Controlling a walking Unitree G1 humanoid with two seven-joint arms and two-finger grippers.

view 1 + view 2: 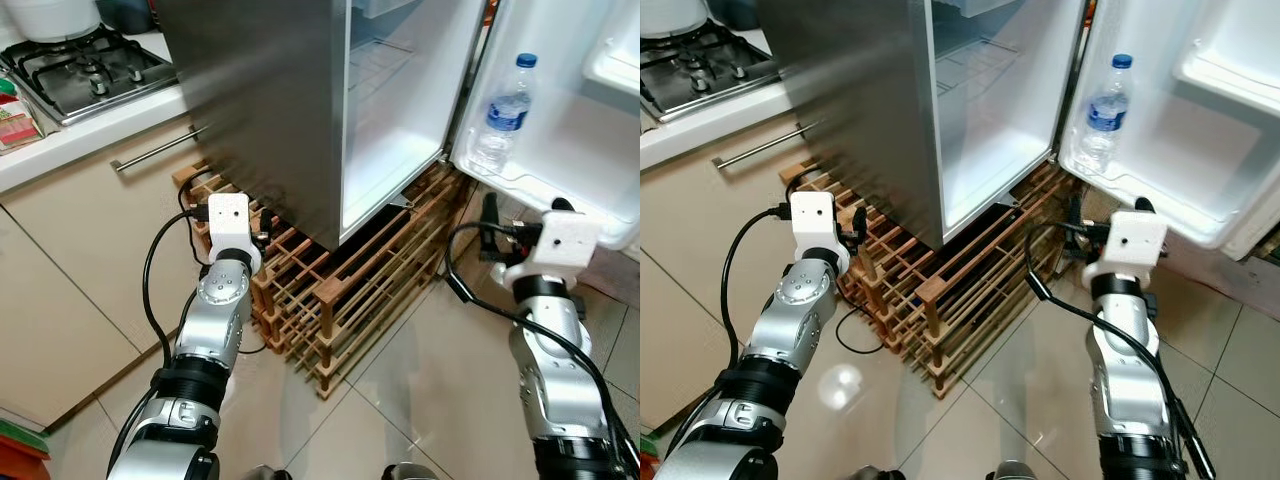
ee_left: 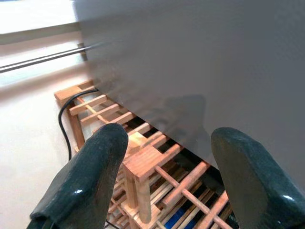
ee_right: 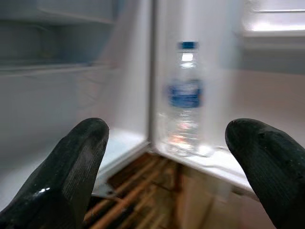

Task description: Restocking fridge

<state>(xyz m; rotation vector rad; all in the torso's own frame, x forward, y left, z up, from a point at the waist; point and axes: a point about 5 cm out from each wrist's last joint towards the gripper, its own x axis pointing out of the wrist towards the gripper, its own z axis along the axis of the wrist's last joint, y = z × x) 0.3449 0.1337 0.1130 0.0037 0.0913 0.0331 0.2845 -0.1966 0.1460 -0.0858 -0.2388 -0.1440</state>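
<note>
The fridge (image 1: 300, 110) stands with its door (image 1: 590, 120) swung wide; a water bottle (image 1: 505, 113) with a blue cap stands upright in the door's lower shelf (image 1: 520, 180), touching nothing else. The right gripper (image 3: 167, 171) is held low, just below and in front of that shelf, its two black fingers (image 3: 71, 167) spread wide and holding nothing; the bottle shows ahead of it between the fingers, apart from both, slightly blurred. To that gripper's left lies the fridge's white inside, with a wire shelf (image 1: 385, 60) higher up. The left gripper (image 2: 167, 171) is held low beside the fridge's grey outer wall, fingers (image 2: 90, 176) likewise wide apart and empty; ahead of and beneath it is a wooden rack (image 1: 330, 290) on which the fridge stands, and a black cable (image 2: 64, 119) curls on the tiled floor (image 1: 430, 390) by the rack's corner. Further to the left gripper's left runs a worktop (image 1: 70, 140) with a gas hob (image 1: 80, 70), and a drawer handle (image 1: 155, 150) below it.
</note>
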